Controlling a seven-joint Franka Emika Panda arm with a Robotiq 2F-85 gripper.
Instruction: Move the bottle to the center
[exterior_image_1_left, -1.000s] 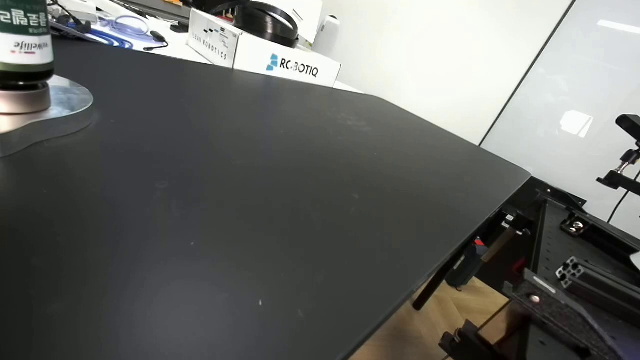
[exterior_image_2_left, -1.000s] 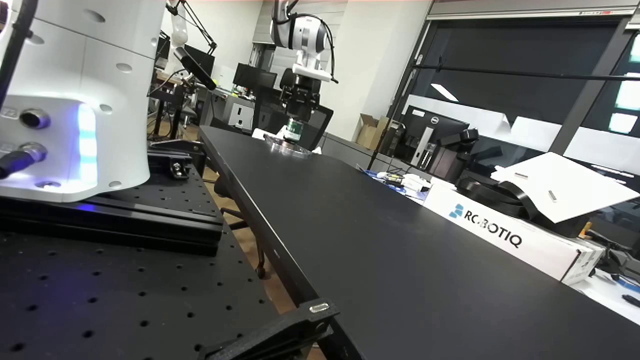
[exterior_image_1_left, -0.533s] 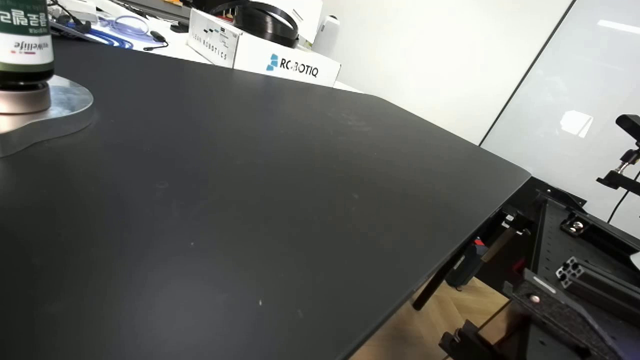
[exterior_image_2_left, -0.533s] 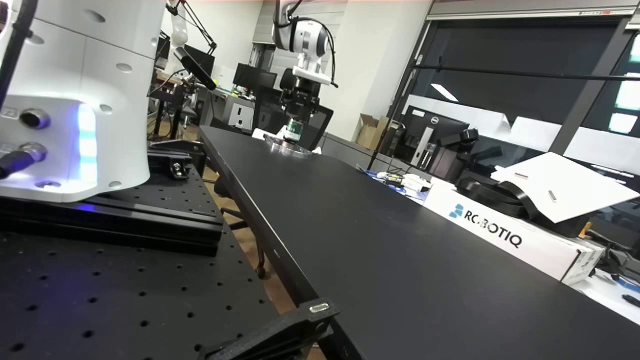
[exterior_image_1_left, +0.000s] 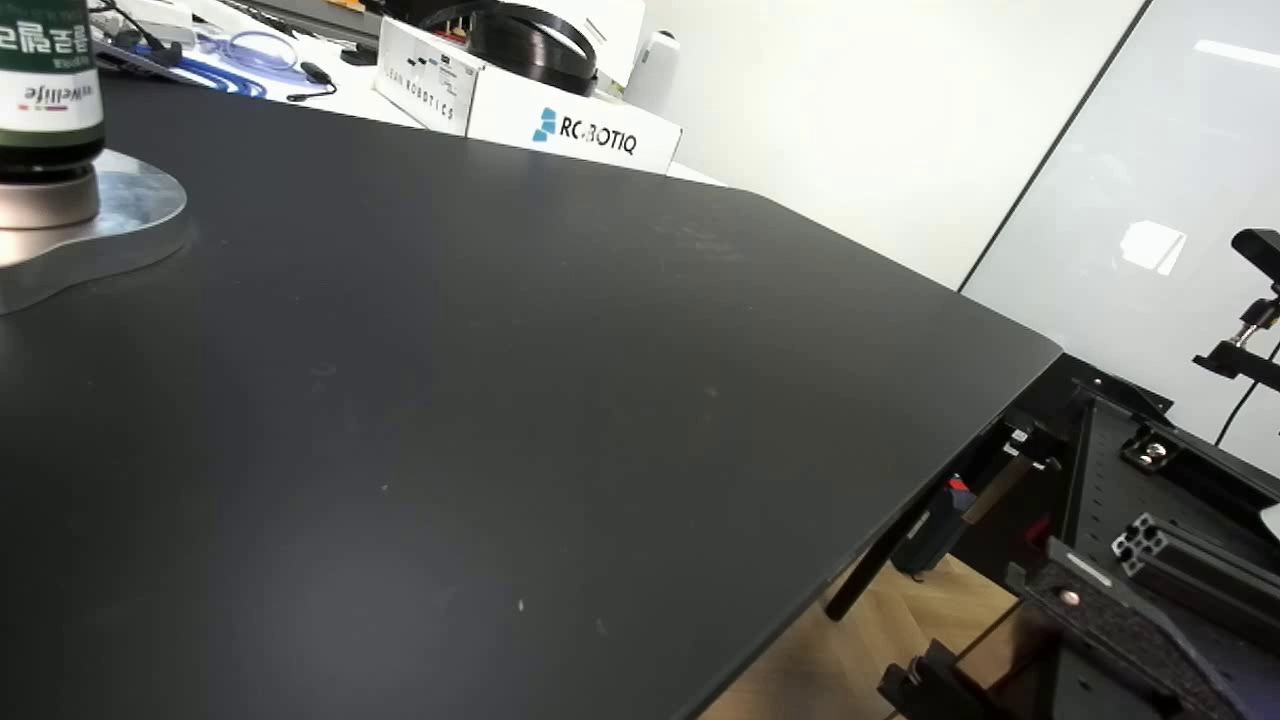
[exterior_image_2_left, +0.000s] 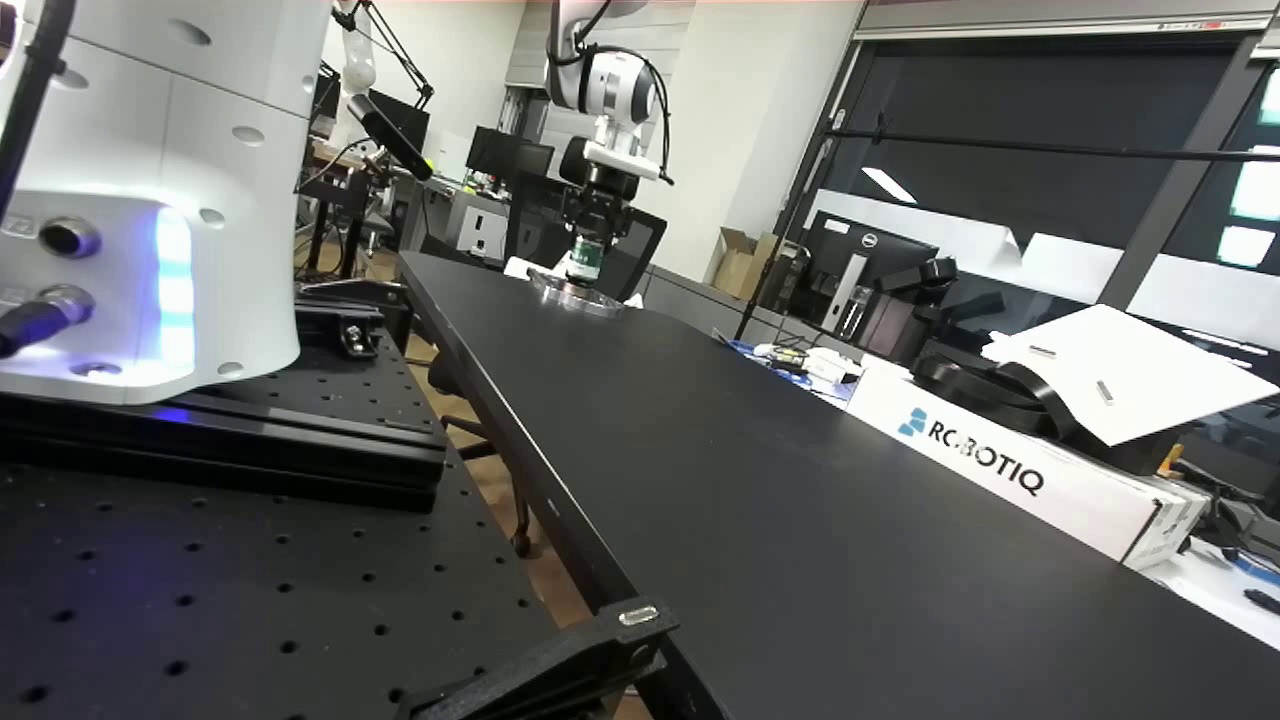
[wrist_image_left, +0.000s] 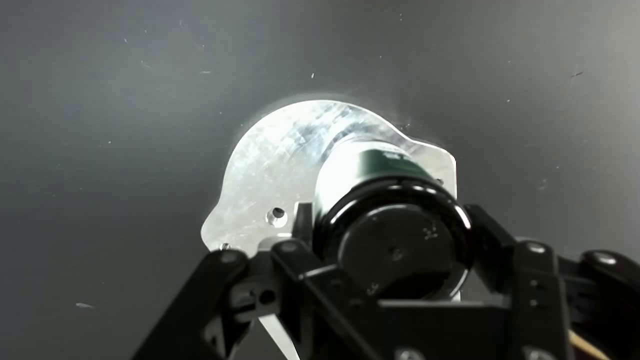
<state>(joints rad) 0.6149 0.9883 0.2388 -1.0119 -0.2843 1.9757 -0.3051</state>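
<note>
At ten o'clock in an exterior view, the bottle is dark green with white lettering, then banded white, olive and black; the cap at its six o'clock is pale pinkish silver; the plate is silver, clouded with streaks; the tabletop is black with pale flecks; the gripper is black; towards twelve, the box is white with blue and black print; in an exterior view, the white robot base shows an icy blue light strip at nine o'clock.

White wall, light-streaked glossy panel alongside; wooden floor. Dark window behind Dell monitor.
</note>
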